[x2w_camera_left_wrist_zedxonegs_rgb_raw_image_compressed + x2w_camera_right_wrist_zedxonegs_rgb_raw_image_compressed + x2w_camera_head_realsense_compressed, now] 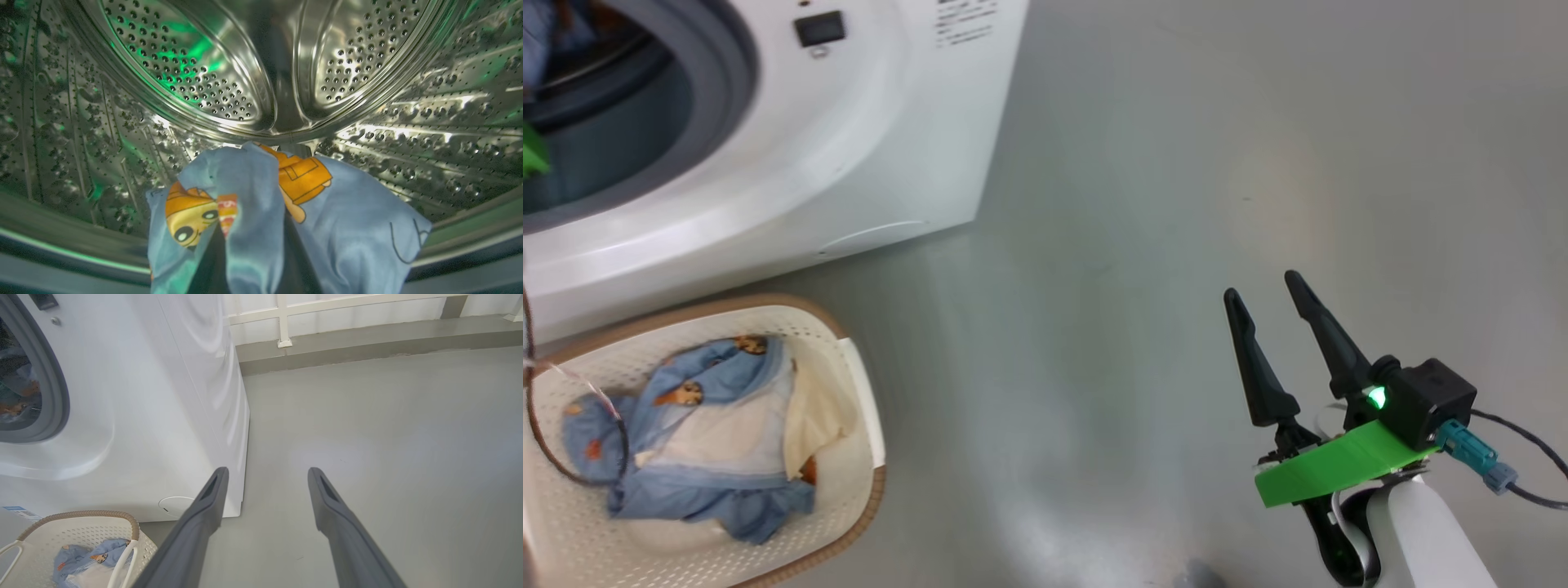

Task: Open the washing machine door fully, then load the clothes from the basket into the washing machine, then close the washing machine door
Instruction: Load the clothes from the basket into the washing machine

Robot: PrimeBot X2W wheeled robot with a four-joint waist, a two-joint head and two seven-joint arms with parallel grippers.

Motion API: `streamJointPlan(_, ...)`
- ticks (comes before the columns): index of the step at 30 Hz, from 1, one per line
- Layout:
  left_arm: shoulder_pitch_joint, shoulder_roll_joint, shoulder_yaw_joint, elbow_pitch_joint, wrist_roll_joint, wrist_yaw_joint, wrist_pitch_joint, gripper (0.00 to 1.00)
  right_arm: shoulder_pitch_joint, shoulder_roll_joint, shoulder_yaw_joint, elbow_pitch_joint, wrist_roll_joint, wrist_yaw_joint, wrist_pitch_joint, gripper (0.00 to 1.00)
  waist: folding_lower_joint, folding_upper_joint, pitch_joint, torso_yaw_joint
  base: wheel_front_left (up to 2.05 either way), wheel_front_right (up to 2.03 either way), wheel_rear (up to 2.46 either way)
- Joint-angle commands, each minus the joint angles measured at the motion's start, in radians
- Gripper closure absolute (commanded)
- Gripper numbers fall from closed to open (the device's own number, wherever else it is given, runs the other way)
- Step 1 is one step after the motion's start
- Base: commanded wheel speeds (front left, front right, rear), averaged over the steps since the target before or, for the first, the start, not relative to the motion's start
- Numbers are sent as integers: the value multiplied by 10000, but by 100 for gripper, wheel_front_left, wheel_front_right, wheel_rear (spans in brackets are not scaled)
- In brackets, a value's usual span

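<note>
The washing machine (866, 139) stands open at the upper left, and its door is out of view. In the left wrist view a light blue garment with orange bears (359, 228) hangs inside the steel drum (204, 81). It is bunched over my left gripper's dark fingers (300, 261), which look shut on it. The fingertips are hidden by the cloth. More clothes (694, 433) lie in the cream basket (870, 457) on the floor before the machine. My right gripper (1262, 286) hovers open and empty over the bare floor to the basket's right, as the right wrist view of my right gripper (267, 470) also shows.
Grey floor (1176, 163) stretches to the right of the machine. A low kerb (367, 343) with a white railing post (282, 318) bounds it at the back. A thin dark cable (572, 478) loops over the basket's left side.
</note>
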Motion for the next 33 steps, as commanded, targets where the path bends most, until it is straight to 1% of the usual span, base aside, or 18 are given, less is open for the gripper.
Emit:
streamJointPlan(1, -383, 707, 201, -253, -53, -55, -176, 100, 316, 26, 255, -235, 82, 16, -48, 0, 0, 0, 275, -364, 0, 0, 0)
streamJointPlan(5, -845, 1124, 274, -487, 0, -58, -259, 100, 307, 26, 363, -342, 188, 16, -48, 0, 0, 0, 632, -672, 0, 0, 0)
streamJointPlan(8, -1102, 1274, 369, -555, -48, -72, -271, 100, 323, 26, 413, -371, 243, 16, -48, 0, 0, 0, 815, -791, 0, 0, 0)
streamJointPlan(12, -1512, 1680, 409, -1033, 156, 73, -278, 100, 304, 26, 536, -449, 400, 16, -48, 0, 0, 0, 1206, -1090, 0, 0, 0)
streamJointPlan(16, -1644, 1958, 621, -1260, 187, 269, -279, 100, 311, 26, 584, -502, 491, 16, -48, 0, 0, 0, 1375, -1334, 0, 0, 0)
streamJointPlan(20, -1738, 2121, 657, -1228, 309, 382, -280, 100, 375, 26, 550, -534, 500, 16, -48, 0, 0, 0, 1448, -1485, 0, 0, 0)
streamJointPlan(26, -2058, 2232, 367, -665, 596, 311, -280, 100, 480, 26, 581, -551, 488, 16, -48, 0, 0, 0, 1477, -1553, 0, 0, 0)
streamJointPlan(27, -2108, 2205, 318, -428, 601, 269, -184, 69, 498, 26, 580, -547, 487, 16, -48, 0, 0, 0, 1464, -1543, 0, 0, 0)
streamJointPlan(28, -2165, 2167, 231, -221, 630, 173, -70, 52, 513, 26, 574, -540, 485, 16, -48, 0, 0, 0, 1456, -1528, 0, 0, 0)
streamJointPlan(29, -2238, 2139, 184, -69, 640, 133, -38, 22, 523, 26, 566, -530, 484, 16, -48, 0, 0, 0, 1449, -1510, 0, 0, 0)
streamJointPlan(30, -2296, 2090, 196, 120, 602, 178, 33, 0, 530, 26, 557, -516, 475, 16, -48, 0, 0, 0, 1435, -1483, 0, 0, 0)
streamJointPlan(32, -2370, 1971, 109, 386, 608, 119, 119, 0, 524, 26, 536, -488, 473, 16, -48, 0, 0, 0, 1416, -1430, 0, 0, 0)
streamJointPlan(33, -2409, 1916, 148, 457, 549, 159, 76, 0, 507, 26, 518, -476, 478, 16, -48, 0, 0, 0, 1399, -1399, 0, 0, 0)
